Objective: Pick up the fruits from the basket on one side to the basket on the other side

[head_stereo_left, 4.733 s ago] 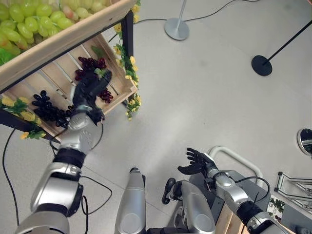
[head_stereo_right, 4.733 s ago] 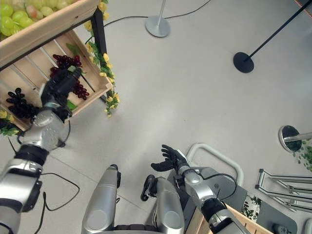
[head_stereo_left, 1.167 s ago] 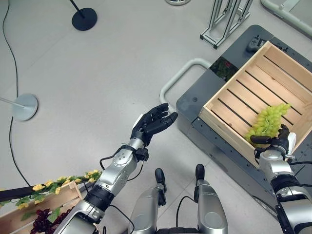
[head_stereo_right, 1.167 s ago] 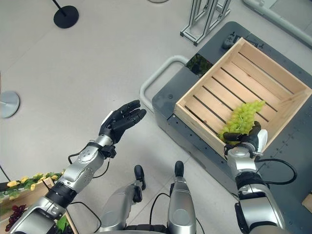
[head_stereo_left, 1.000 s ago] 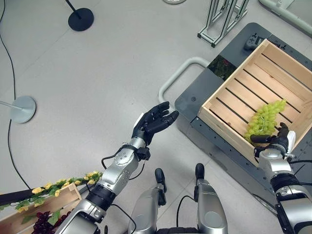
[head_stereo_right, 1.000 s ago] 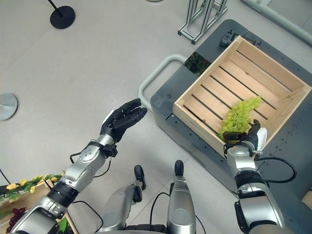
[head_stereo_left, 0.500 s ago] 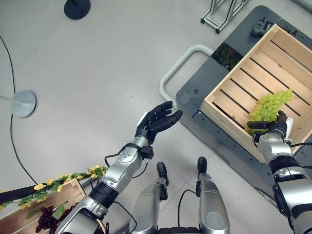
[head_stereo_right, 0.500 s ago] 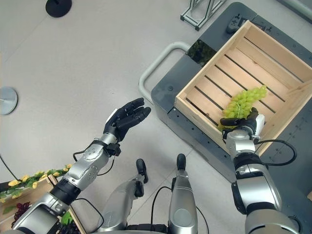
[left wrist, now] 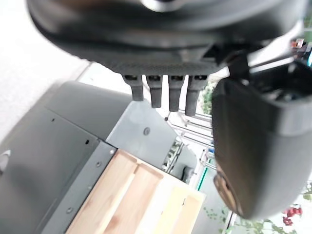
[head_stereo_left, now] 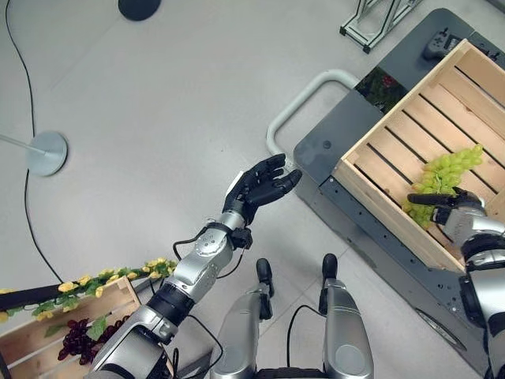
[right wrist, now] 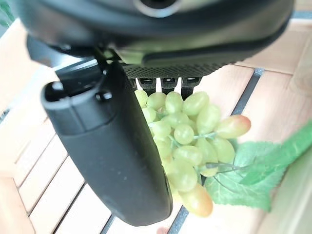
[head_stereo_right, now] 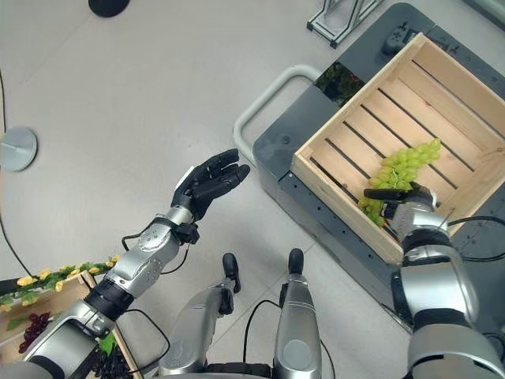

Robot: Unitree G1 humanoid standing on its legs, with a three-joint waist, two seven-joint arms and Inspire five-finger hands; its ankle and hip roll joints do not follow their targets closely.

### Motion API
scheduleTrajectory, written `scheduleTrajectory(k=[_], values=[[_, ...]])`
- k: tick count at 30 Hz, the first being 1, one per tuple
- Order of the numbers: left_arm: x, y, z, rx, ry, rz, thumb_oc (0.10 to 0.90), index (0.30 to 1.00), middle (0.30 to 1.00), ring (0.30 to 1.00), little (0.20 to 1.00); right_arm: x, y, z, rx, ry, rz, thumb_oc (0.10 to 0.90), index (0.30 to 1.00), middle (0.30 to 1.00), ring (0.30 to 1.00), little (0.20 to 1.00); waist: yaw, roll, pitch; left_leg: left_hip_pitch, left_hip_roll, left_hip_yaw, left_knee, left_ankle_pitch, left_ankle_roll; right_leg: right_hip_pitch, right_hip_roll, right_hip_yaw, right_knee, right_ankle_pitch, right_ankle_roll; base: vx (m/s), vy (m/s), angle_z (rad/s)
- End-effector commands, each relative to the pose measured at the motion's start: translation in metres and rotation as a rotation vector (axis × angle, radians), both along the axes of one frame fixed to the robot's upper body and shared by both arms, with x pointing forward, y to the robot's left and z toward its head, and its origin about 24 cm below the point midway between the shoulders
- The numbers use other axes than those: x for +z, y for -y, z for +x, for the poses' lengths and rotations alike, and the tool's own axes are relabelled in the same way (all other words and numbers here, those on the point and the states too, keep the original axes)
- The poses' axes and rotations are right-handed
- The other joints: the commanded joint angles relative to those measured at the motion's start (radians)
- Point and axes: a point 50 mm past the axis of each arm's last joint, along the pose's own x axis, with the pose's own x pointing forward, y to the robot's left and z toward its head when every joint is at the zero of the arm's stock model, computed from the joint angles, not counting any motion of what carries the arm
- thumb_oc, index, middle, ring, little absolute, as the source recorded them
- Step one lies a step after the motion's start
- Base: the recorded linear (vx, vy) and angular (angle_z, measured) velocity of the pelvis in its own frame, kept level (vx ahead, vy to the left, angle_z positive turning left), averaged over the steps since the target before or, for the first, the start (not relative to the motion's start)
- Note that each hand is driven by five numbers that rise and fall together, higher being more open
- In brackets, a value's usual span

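At frame right, the right hand (head_stereo_right: 408,207) hovered, still open, at the soft, fragile green grape bunch (head_stereo_right: 404,174) inside the wooden crate (head_stereo_right: 339,185); its stem suited gripping best.

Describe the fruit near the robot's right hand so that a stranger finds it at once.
Look at the wooden crate on the grey cart. Inside it, by the right hand, lies a green grape bunch, the crate's only fruit, unlike the dark grapes in the flower-trimmed box.
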Motion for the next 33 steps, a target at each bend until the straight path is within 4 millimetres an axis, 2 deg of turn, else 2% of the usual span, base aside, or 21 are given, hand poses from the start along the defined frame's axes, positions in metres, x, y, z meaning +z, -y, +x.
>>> scheduleTrajectory(k=[1,3,7,8,10,13,17,22,30,33], values=[[0.04,0.012,0.0,-0.082,0.187,-0.075,0.8,0.9,0.9,0.9,0.9,-0.019,-0.026,0.008,0.117,0.02,0.164,0.4,0.3,0.3,0.3,0.3,0.025,0.01,-0.011,-0.062,-0.049,-0.042,0.2,-0.113,-0.025,-0.004,0.002,-0.052,0.068,0.007,-0.07,0.01,-0.015,0.03],[0.039,0.011,0.0,-0.079,0.191,-0.074,0.8,0.9,0.9,0.9,0.9,-0.015,-0.022,0.008,0.059,0.053,0.105,0.4,0.3,0.3,0.3,0.3,0.022,0.009,-0.011,-0.06,-0.05,-0.043,0.199,-0.114,-0.024,-0.004,0.004,-0.05,0.072,0.005,-0.069,0.01,-0.007,0.03],[0.04,0.014,-0.001,-0.073,0.198,-0.076,0.8,0.9,0.9,0.9,0.9,0.001,-0.016,0.011,0.002,0.029,-0.141,0.4,0.3,0.3,0.3,0.3,0.019,0.011,-0.011,-0.056,-0.05,-0.045,0.197,-0.113,-0.023,-0.004,0.006,-0.048,0.078,0.005,-0.066,0.0,0.0,0.0],[0.041,0.014,-0.001,-0.072,0.199,-0.076,0.8,0.9,0.9,0.9,0.9,0.002,-0.016,0.012,0.0,0.028,-0.151,0.4,0.3,0.3,0.3,0.3,0.019,0.011,-0.011,-0.055,-0.05,-0.046,0.197,-0.113,-0.023,-0.004,0.006,-0.048,0.079,0.005,-0.066,0.0,0.0,0.0],[0.04,0.013,-0.001,-0.08,0.187,-0.111,0.8,0.9,0.9,0.9,0.9,0.018,-0.012,0.013,-0.035,0.006,-0.336,0.4,0.3,0.3,0.3,0.3,0.016,0.012,-0.011,-0.044,-0.05,-0.045,0.19,-0.111,-0.022,0.002,0.008,-0.045,0.081,0.003,-0.066,-0.01,0.035,0.02],[0.037,0.015,-0.004,-0.083,0.182,-0.116,0.8,0.9,0.9,0.9,0.9,0.029,-0.008,0.013,-0.08,0.026,-0.406,0.4,0.3,0.3,0.3,0.3,0.018,0.01,-0.011,-0.022,-0.049,-0.048,0.183,-0.112,-0.021,0.026,0.007,-0.048,0.076,0.0,-0.068,0.0,0.0,0.0],[0.033,0.013,-0.006,-0.08,0.176,-0.111,0.8,0.9,0.9,0.9,0.9,0.031,-0.007,0.012,-0.118,0.072,-0.408,0.4,0.3,0.3,0.3,0.3,0.02,0.003,-0.011,0.008,-0.047,-0.052,0.174,-0.116,-0.021,0.059,0.007,-0.052,0.069,-0.004,-0.068,0.01,0.001,0.02],[0.027,0.006,-0.009,-0.067,0.145,-0.117,0.8,0.9,0.9,0.9,0.9,0.026,-0.008,0.007,-0.143,0.133,-0.386,0.4,0.3,0.3,0.3,0.3,0.022,-0.018,-0.015,0.091,-0.039,-0.067,0.131,-0.115,-0.025,0.153,0.01,-0.056,0.027,-0.006,-0.067,0.05,-0.012,0.09],[0.004,-0.002,-0.019,-0.073,0.05,-0.143,0.8,0.9,0.9,0.9,0.9,0.013,-0.012,-0.004,-0.208,0.247,-0.356,0.4,0.3,0.3,0.3,0.3,0.024,-0.038,-0.12,0.219,-0.028,-0.073,-0.008,-0.086,-0.036,0.281,0.024,-0.05,-0.094,0.011,-0.056,0.1,0.007,0.0],[-0.007,-0.004,-0.024,-0.086,-0.007,-0.174,0.8,0.9,0.9,0.9,0.9,0.007,-0.023,-0.008,-0.215,0.315,-0.348,0.4,0.3,0.3,0.3,0.3,0.021,-0.046,-0.181,0.278,-0.024,-0.075,-0.065,-0.074,-0.038,0.332,0.03,-0.045,-0.13,0.015,-0.05,0.12,0.018,-0.01]])
